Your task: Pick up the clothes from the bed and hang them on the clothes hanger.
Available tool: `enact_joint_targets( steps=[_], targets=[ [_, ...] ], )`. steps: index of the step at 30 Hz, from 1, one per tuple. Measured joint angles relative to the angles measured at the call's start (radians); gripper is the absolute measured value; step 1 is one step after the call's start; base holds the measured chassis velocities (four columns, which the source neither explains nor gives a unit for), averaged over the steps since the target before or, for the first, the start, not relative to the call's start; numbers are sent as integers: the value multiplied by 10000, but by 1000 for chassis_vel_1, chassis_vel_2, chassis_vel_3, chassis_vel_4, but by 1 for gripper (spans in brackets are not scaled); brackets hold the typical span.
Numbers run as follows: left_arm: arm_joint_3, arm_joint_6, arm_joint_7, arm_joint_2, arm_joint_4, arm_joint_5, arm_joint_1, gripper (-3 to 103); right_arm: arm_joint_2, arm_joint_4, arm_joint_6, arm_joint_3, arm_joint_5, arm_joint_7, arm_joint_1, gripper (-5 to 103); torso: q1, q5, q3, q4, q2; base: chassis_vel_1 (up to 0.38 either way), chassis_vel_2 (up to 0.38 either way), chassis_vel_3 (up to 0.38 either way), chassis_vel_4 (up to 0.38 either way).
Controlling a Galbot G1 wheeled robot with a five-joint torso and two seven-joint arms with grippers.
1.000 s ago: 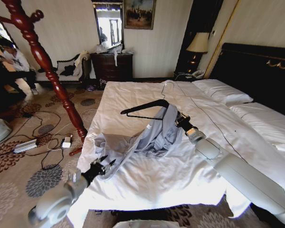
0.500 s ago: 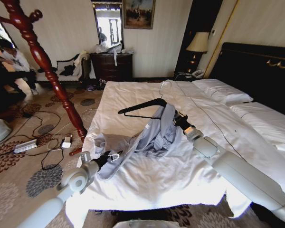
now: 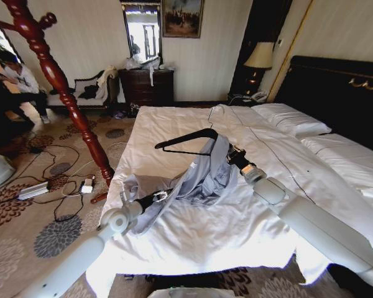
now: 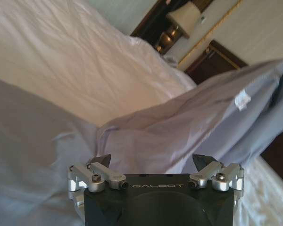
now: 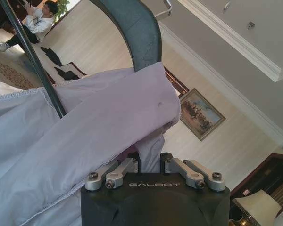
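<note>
the step in hand looks like dressing the hanger: one shoulder of the clothes [image 3: 202,177] is already draped over the clothes hanger [image 3: 186,139], and the other side is not yet on. in the head view the right end effector [image 3: 232,155] is raised above the middle of the bed [image 3: 193,236], and its fingers are pressed together on the clothes hanger with a fold of the jacket fabric between them; in the right wrist view the closed fingers [image 5: 125,169] pinch the cloth where the black shoulder of the clothes hanger [image 5: 137,28] goes into it. from this grip the clothes hang down and spread toward 8 o'clock, so the loose part lies flat on the white duvet near the bed's left edge. the left end effector [image 3: 162,196] is low over this flat part, at about 8 o'clock from the hanger, and its fingers [image 4: 100,161] are spread apart, holding nothing, with the clothes [image 4: 188,127] just in front of them. i judge that the next move calls for the left end effector to go a little forward and down, to close on the free collar or shoulder edge only, without catching the duvet under it, and then to pull this edge over the bare arm of the hanger.
</note>
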Motion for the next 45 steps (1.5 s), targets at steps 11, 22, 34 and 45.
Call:
enact_joint_targets(
  steps=[11, 22, 34, 45],
  targets=[
    [-7, 83, -194, -487, 673, 239, 470, 95, -220, 49, -5, 146, 89, 17, -130, 18, -1, 1, -1, 2, 1, 0, 0, 0, 0],
    [-43, 131, -258, -794, 1120, 339, 489, 82, -240, 70, -16, 63, 108, 26, -114, 18, -1, 2, -1, 0, 1, 0, 0, 0, 0],
    [187, 115, -241, -1324, 1907, 366, -61, 54, -441, 177, -25, 192, 169, 40, -246, 18, -1, 1, -1, -1, 1, 0, 0, 0, 0],
    [302, 122, -139, -1371, 2033, 621, -100, 14, -472, 213, -58, 265, 295, 81, -255, 18, -1, 1, -2, -1, 1, 0, 0, 0, 0]
  ],
)
